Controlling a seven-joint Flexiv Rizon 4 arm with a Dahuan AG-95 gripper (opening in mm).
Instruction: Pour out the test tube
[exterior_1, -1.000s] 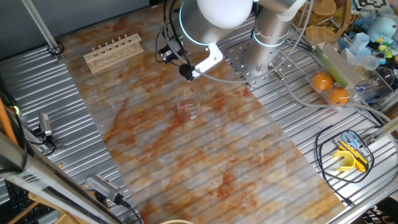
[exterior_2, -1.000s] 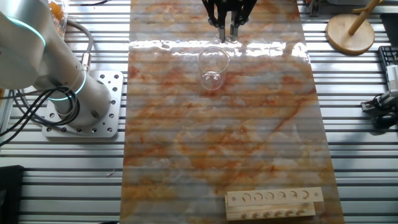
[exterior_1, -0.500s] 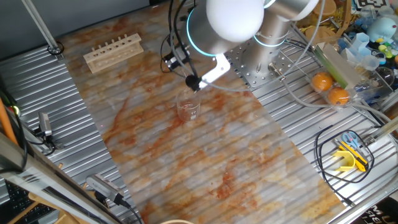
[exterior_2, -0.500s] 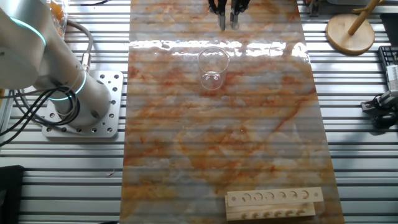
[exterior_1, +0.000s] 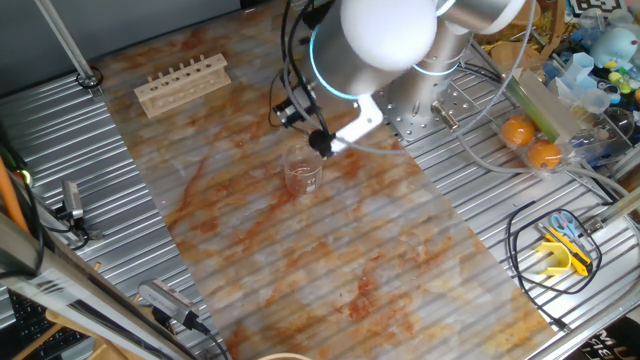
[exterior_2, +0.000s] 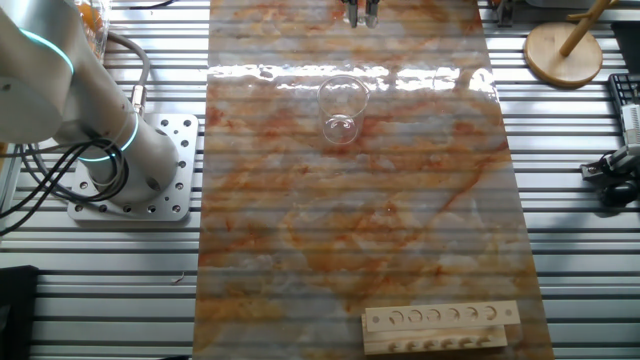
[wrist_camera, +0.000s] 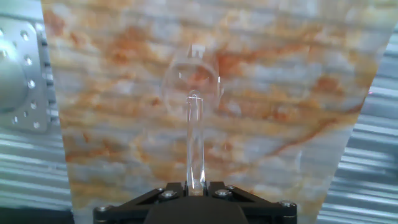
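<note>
In the hand view my gripper (wrist_camera: 196, 186) is shut on the base of the test tube (wrist_camera: 195, 134), a slim clear glass tube that points away from me. Its far end lies over the mouth of the clear glass beaker (wrist_camera: 191, 81). In one fixed view the gripper (exterior_1: 322, 144) hangs just above and behind the beaker (exterior_1: 303, 176). In the other fixed view only the fingertips (exterior_2: 352, 14) show at the top edge, beyond the beaker (exterior_2: 341, 108). The tube is too see-through to make out in either fixed view.
A pale wooden rack (exterior_1: 182, 83) with a row of holes lies at the far left of the marbled mat, also in the other fixed view (exterior_2: 440, 326). Two oranges (exterior_1: 531, 142), cables and blue-handled scissors (exterior_1: 566, 248) lie to the right. The arm's base (exterior_2: 130, 170) stands beside the mat.
The gripper has moved with the tube toward the beaker, right and down in one fixed view, and has slid almost out of the top of the other fixed view.
</note>
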